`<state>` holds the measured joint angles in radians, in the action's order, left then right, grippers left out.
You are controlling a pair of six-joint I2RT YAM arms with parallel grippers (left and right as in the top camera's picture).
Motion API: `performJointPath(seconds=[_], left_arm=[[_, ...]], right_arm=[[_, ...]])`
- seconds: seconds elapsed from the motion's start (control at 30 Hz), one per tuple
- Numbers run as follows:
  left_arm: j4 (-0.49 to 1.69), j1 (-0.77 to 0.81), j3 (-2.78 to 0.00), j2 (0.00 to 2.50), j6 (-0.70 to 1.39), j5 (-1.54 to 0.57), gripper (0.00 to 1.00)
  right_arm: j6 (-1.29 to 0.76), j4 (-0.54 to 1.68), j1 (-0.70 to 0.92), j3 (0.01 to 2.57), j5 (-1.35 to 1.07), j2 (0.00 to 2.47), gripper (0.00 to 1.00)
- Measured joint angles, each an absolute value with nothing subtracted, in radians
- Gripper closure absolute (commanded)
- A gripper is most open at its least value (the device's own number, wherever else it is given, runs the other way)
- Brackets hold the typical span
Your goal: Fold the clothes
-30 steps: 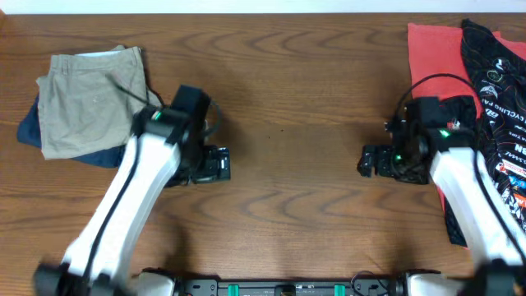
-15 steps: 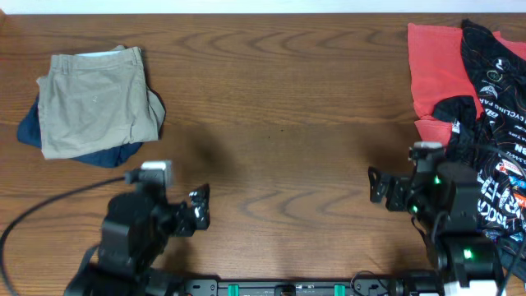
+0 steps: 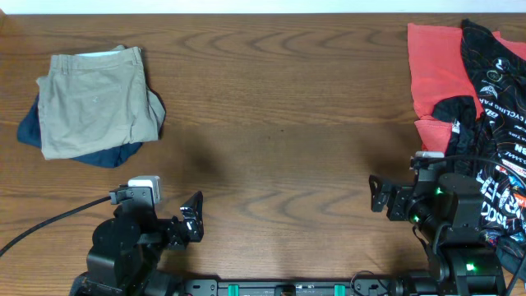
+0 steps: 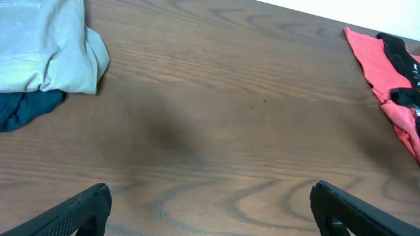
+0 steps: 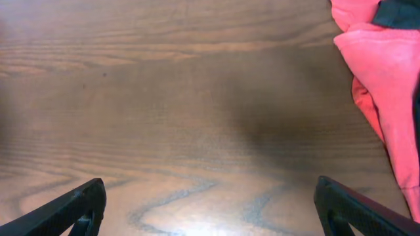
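Folded khaki trousers [image 3: 92,100] lie at the far left on a folded navy garment [image 3: 33,127]; both also show in the left wrist view, the trousers [image 4: 46,46] over the navy one [image 4: 23,108]. A red garment [image 3: 440,70] and a black printed jersey [image 3: 493,99] lie unfolded at the right; the red one shows in the right wrist view [image 5: 387,78]. My left gripper [image 3: 194,215] is open and empty near the front edge, its fingers wide apart [image 4: 209,208]. My right gripper [image 3: 378,194] is open and empty beside the jersey, its fingers wide apart [image 5: 210,206].
The wooden table [image 3: 279,123] spans the view. A black cable [image 3: 49,220] trails from the left arm at the front left. The red garment's edge [image 4: 387,72] shows at the right of the left wrist view.
Both arms have pulled back from the table's middle toward the front edge. The left arm left the khaki stack, the right arm left the red garment. The clothes have not moved.
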<state>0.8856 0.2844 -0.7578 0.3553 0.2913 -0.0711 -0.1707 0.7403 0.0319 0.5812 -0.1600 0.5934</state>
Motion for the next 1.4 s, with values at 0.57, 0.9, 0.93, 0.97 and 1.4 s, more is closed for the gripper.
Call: performJointPath(seconds=[0.57,0.9,0.93,0.97,1.4], left_arm=[[0.886,0.284,-0.758,0.355,0.291,-0.071,0.02],[0.886,0.284,-0.758,0.355,0.291,-0.071,0.02],[0.886,0.284,-0.758,0.355,0.291,-0.071,0.02],[0.886,0.284,-0.757,0.355,0.291,-0.071,0.02],[0.886,0.284,-0.757,0.355,0.291,-0.071,0.02]], right_arm=[[-0.171,0.751,0.032,0.58,-0.16,0.581,0.01],[-0.091,0.677,0.043,0.524,-0.144,0.363,0.01],[-0.077,0.638,0.049,0.496,-0.142,0.321,0.01],[-0.07,0.609,0.052,0.473,-0.142,0.29,0.01],[-0.036,0.071,0.098,0.073,-0.158,0.015,0.01]])
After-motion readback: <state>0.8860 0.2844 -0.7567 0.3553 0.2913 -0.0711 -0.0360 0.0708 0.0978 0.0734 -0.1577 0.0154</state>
